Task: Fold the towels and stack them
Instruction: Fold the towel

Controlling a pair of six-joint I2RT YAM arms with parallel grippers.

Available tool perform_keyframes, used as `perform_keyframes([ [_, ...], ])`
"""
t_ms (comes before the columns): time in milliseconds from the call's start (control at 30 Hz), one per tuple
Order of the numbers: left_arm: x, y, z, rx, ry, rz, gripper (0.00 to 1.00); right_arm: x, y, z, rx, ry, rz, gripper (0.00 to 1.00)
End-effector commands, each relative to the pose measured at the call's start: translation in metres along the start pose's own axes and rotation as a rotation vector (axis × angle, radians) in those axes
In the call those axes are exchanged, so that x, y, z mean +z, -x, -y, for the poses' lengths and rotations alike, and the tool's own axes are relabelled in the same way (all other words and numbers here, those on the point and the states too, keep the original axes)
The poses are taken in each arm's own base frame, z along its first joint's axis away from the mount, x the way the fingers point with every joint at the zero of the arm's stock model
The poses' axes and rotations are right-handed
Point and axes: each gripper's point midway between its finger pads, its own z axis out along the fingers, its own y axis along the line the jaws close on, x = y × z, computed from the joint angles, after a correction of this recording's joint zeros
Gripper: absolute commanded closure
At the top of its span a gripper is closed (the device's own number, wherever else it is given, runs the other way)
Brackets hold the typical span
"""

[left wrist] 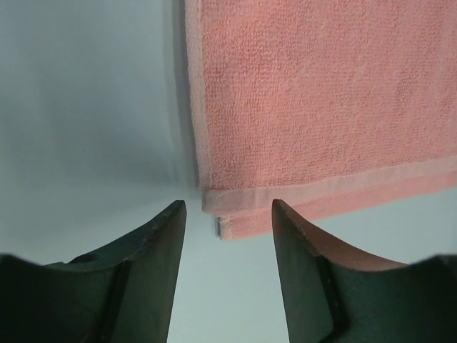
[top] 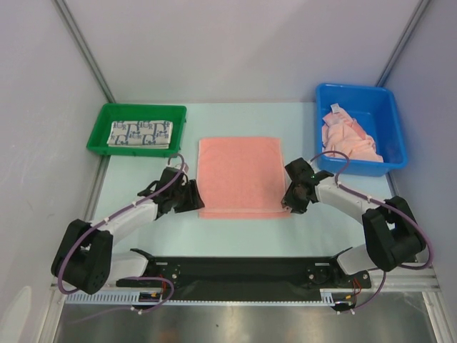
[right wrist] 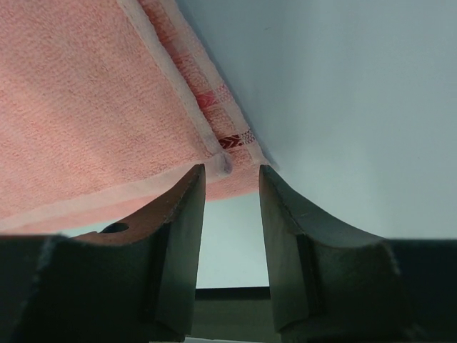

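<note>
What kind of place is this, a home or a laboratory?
Probably a laboratory robot cell: plain grey enclosure walls, a pale table, and a green bin and a blue bin set out for sorting.

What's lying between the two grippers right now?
The salmon-pink towel, spread flat on the table, fills the stretch between the left gripper and the right gripper. The top view shows it, with one near corner by each gripper.

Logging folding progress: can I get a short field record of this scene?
centre: salmon-pink terry towel lying flat, two layers at near corners
left tool: open, at its near-left corner
right tool: open, at its near-right corner
green plastic tray: holds folded white towel with blue-grey pattern
blue plastic bin: crumpled pink towels
</note>
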Motion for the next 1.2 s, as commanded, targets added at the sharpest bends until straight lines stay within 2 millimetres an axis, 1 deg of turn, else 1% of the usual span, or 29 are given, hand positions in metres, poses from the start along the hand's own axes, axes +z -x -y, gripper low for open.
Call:
perform_keyframes([
  [0,0.003,0.005,0.006,-0.023,-0.028,0.027,0.44,0.006,0.001,-0.008,0.031,0.018,0.021,0.59],
  [67,0.005,0.005,0.005,-0.023,-0.024,0.03,0.47,0.008,-0.001,-0.006,0.032,0.015,0.021,0.6],
  [200,0.007,0.0,0.001,-0.03,-0.013,0.015,0.5,0.012,-0.004,-0.003,0.033,0.009,0.016,0.62],
  [400,0.012,-0.008,-0.005,-0.047,0.006,0.004,0.53,0.013,-0.004,-0.002,0.031,0.014,0.029,0.73],
  [433,0.013,-0.009,-0.006,-0.049,0.008,0.0,0.54,0.013,-0.004,-0.002,0.03,0.011,0.029,0.76],
  [500,0.013,-0.008,-0.004,-0.052,0.002,0.001,0.59,0.013,-0.004,-0.002,0.027,0.013,0.03,0.8],
  [533,0.014,-0.007,-0.004,-0.052,0.001,0.002,0.65,0.012,-0.003,-0.002,0.027,0.013,0.032,0.84],
  [567,0.014,-0.007,-0.004,-0.052,0.001,0.002,0.75,0.012,-0.002,-0.003,0.026,0.018,0.036,0.86],
  [600,0.014,-0.006,-0.003,-0.053,0.002,0.003,0.79,0.011,-0.002,-0.003,0.022,0.019,0.038,0.88],
  [633,0.013,-0.006,-0.003,-0.052,0.002,0.003,0.83,0.011,-0.001,-0.003,0.021,0.021,0.043,0.94],
  [667,0.012,-0.004,-0.002,-0.054,0.001,0.008,0.92,0.009,0.0,-0.005,0.019,0.026,0.046,0.97],
  [700,0.012,-0.004,-0.001,-0.053,0.0,0.007,0.97,0.007,0.002,-0.006,0.016,0.031,0.052,1.0],
  [733,0.01,-0.001,0.0,-0.052,-0.001,0.012,1.0,0.005,0.004,-0.009,0.012,0.04,0.058,1.0],
  [1000,-0.005,0.014,0.009,-0.051,0.0,0.031,1.0,-0.009,0.013,-0.012,-0.012,0.044,0.09,1.0],
  [1033,-0.008,0.021,0.013,-0.045,-0.007,0.04,1.0,-0.01,0.015,-0.012,-0.015,0.043,0.096,1.0],
  [1067,-0.009,0.019,0.013,-0.039,0.003,0.025,1.0,-0.011,0.017,-0.01,-0.02,0.032,0.104,1.0],
  [1100,-0.011,0.021,0.014,-0.035,0.003,0.024,1.0,-0.015,0.02,-0.013,-0.023,0.042,0.116,1.0],
  [1167,-0.017,0.028,0.018,-0.031,-0.001,0.03,1.0,-0.022,0.024,-0.015,-0.038,0.047,0.131,1.0],
])
